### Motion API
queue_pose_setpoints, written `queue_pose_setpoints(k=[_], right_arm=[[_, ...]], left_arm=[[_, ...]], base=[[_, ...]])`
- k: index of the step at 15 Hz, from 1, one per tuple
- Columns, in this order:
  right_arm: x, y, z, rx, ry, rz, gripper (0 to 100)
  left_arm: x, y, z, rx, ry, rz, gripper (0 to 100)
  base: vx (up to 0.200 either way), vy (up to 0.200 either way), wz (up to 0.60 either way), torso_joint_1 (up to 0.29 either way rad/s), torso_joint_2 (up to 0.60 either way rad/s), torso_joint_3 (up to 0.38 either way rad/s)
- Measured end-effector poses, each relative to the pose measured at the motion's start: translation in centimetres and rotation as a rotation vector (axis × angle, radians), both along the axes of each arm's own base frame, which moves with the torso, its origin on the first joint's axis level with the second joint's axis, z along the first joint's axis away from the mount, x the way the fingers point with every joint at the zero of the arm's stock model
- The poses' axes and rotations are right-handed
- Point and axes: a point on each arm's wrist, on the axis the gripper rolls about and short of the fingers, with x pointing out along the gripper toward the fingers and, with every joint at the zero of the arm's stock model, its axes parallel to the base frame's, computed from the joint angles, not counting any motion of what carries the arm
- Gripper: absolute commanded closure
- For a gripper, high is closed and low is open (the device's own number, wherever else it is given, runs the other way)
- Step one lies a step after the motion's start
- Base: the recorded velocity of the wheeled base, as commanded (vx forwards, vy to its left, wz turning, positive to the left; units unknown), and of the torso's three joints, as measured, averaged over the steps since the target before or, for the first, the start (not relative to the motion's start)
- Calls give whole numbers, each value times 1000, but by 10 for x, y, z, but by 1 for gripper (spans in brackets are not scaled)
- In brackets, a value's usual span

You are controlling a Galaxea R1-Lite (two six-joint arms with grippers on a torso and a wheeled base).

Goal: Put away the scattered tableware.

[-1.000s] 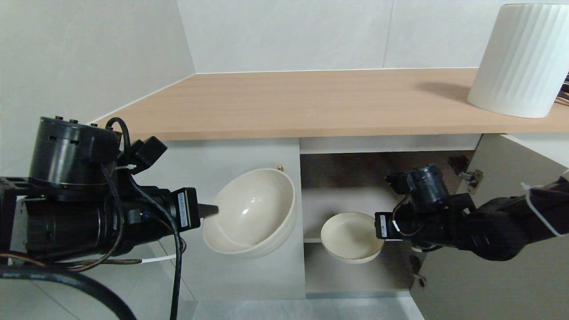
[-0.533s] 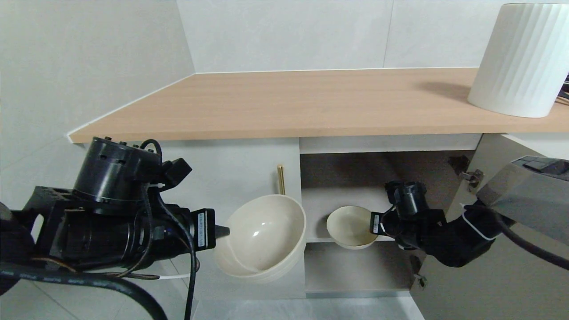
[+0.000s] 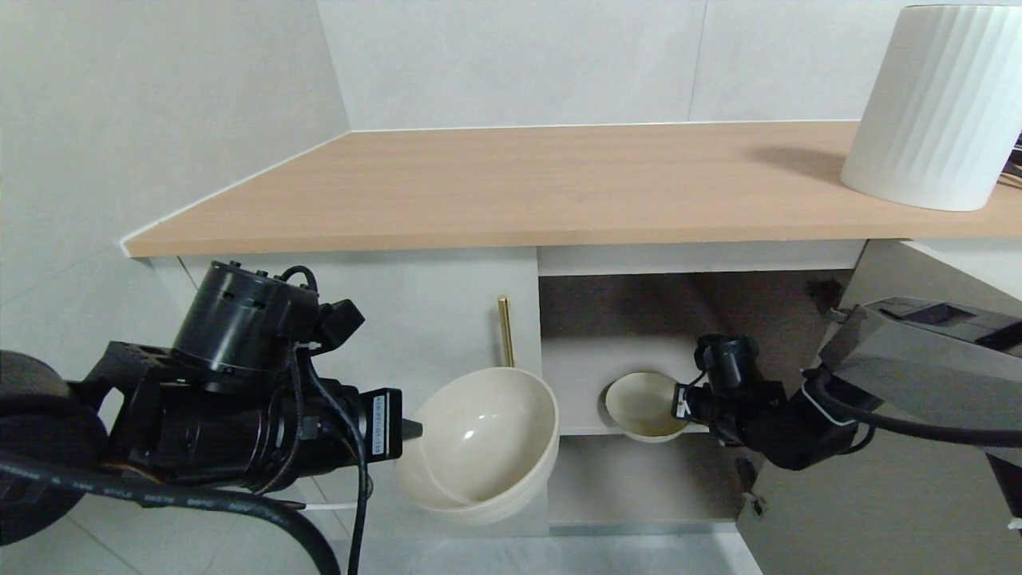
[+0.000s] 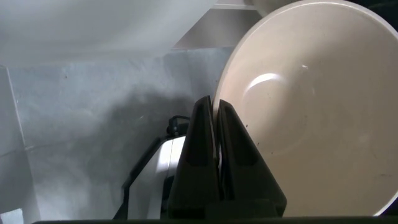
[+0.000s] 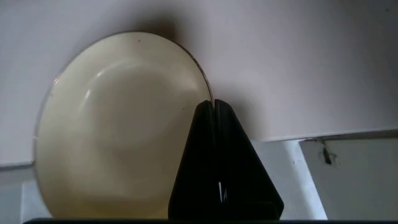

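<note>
My left gripper (image 3: 411,429) is shut on the rim of a large cream bowl (image 3: 479,447), held tilted in front of the closed left cabinet door (image 3: 447,319). In the left wrist view the fingers (image 4: 202,134) pinch that rim, with the large bowl (image 4: 311,112) spreading beyond them. My right gripper (image 3: 679,404) is shut on the rim of a small cream bowl (image 3: 643,403), held inside the open cabinet at the level of its shelf (image 3: 579,387). The right wrist view shows the small bowl (image 5: 118,124) over the pale cabinet shelf. I cannot tell whether it touches the shelf.
A brass handle (image 3: 505,329) stands on the closed door, just above the large bowl. The right cabinet door (image 3: 846,503) hangs open beside my right arm. A wooden countertop (image 3: 559,184) runs above, with a white ribbed container (image 3: 934,104) at its right end.
My left arm has come down and to the right with the large bowl. My right arm has carried the small bowl deeper into the cabinet, to shelf level.
</note>
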Motion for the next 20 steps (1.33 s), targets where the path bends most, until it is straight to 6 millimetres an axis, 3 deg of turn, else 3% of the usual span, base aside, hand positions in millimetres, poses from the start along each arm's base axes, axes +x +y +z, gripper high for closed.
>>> queue_pose_setpoints(k=[10, 18, 19, 20], right_arm=[[37, -2, -5, -3, -75, -63, 100], [45, 0, -5, -3, -73, -65, 100], [46, 0, -5, -2, -76, -65, 0], [46, 0, -4, -1, -79, -65, 0]], left_arm=[[2, -2, -4, 9, 13, -2, 100], [4, -5, -9, 20, 31, -7, 100], [5, -6, -10, 22, 34, -8, 100], [5, -6, -11, 24, 39, -9, 100]], base=[[0, 0, 0, 0, 0, 0], [0, 0, 0, 0, 0, 0], [0, 0, 0, 0, 0, 0], [0, 0, 0, 0, 0, 0]])
